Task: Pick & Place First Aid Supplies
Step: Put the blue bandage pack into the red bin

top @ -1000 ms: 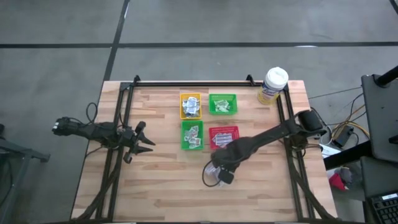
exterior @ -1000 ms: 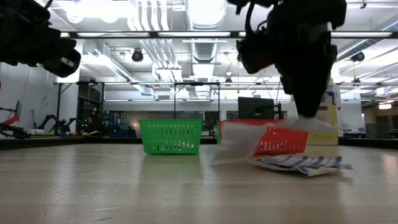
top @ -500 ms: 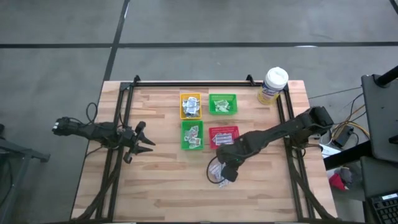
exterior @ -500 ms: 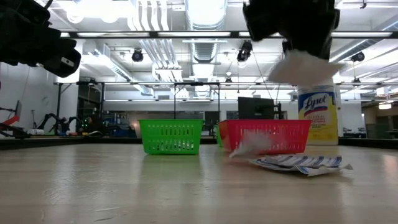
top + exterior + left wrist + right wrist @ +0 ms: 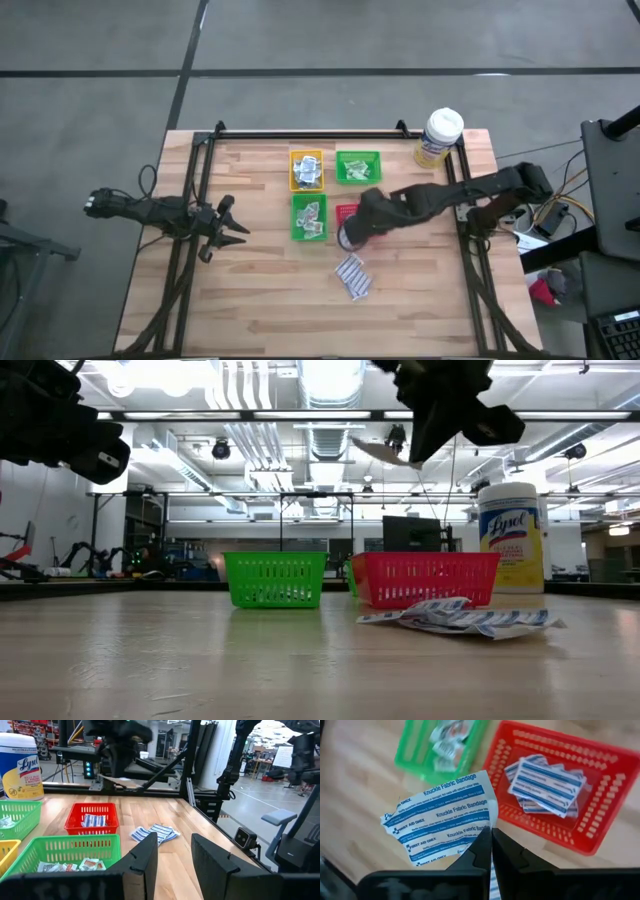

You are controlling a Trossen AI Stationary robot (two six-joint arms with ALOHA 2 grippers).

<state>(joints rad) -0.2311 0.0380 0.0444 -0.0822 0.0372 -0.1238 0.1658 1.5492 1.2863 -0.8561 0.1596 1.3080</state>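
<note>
My right gripper (image 5: 349, 234) hangs over the near left corner of the red tray (image 5: 600, 795) and is shut on one blue-and-white bandage packet (image 5: 440, 820). The low view shows that packet (image 5: 385, 453) high above the table. More blue-and-white packets (image 5: 351, 275) lie flat on the wood nearer the front edge. The red tray holds similar pads (image 5: 547, 782). White-grey sachets lie in the nearer green tray (image 5: 309, 218). My left gripper (image 5: 228, 228) waits open at the table's left side. My right gripper pinches the bandage packet between its two fingertips (image 5: 482, 847) at one corner (image 5: 484, 826). The fingers point down from above. The packet is lifted clear, spreads out nearly flat beyond the fingertips, and sits slightly tilted in the low view.
A yellow tray (image 5: 306, 170) and a second green tray (image 5: 358, 167) sit behind the nearer pair. A yellow canister with a white lid (image 5: 438, 137) stands at the far right corner. Bare wood stretches across the table's near half and left side.
My right gripper has risen from the loose packets near the front and moved toward the far edge, ending over the red tray. It carried one packet up clear of the table. The other packets stayed on the wood.
</note>
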